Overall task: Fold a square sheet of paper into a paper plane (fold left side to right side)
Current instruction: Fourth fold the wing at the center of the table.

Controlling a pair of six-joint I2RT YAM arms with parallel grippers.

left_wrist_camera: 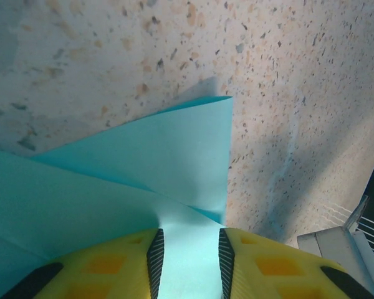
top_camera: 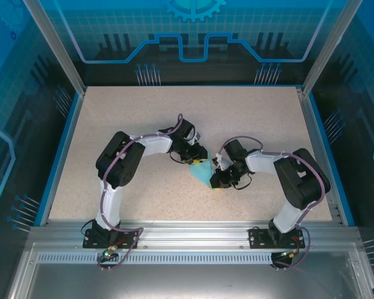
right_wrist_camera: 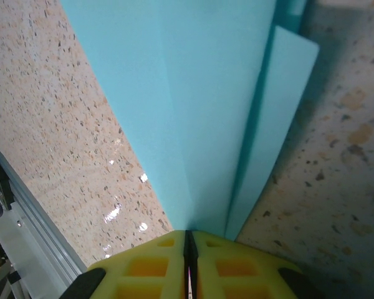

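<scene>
At the middle of the bench (top_camera: 143, 118), the creased square sheet of paper (top_camera: 202, 171) lies lengthwise between the arms, left gripper (left_wrist_camera: 190, 249) spread astride one end, right gripper (right_wrist_camera: 188, 240) slightly open over the other.

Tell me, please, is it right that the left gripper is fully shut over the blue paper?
Not quite: the left gripper is open, not shut, over the blue paper, which shows in the gap, as the left wrist view makes clear.
</scene>
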